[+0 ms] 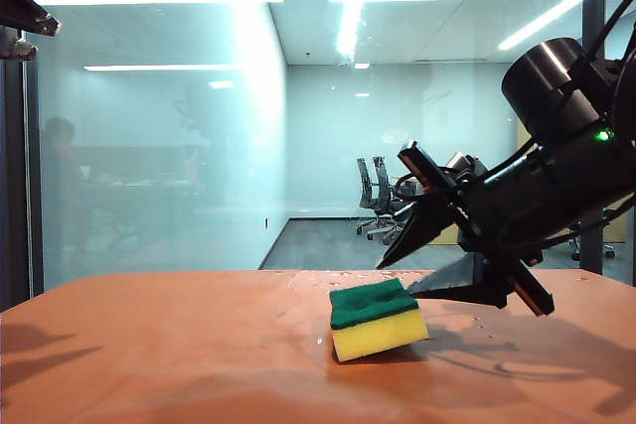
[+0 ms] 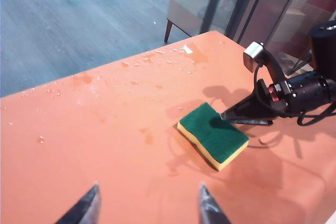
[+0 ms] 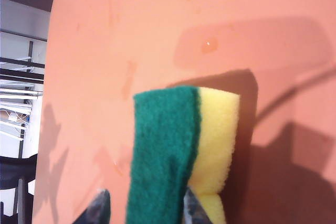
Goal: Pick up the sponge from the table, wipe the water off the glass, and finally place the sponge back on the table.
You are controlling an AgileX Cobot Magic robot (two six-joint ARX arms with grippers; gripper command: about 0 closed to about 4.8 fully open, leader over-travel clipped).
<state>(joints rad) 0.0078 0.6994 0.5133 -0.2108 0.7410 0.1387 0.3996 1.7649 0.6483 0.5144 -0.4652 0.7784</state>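
Nearest the left wrist camera, the left pincer (image 2: 148, 205) was held spread wide and empty, well short of the sponge (image 2: 213, 135). The sponge lay on the orange desk (image 2: 105, 145), green scouring face up, one end slightly lifted. The right pincer (image 1: 437, 260) was seen at its far end, fingers parted, the sponge's end between them, not clamped. The foam was judged light and compressible; a grip across the yellow sides would suit. Beyond stood the glass (image 1: 159, 126).
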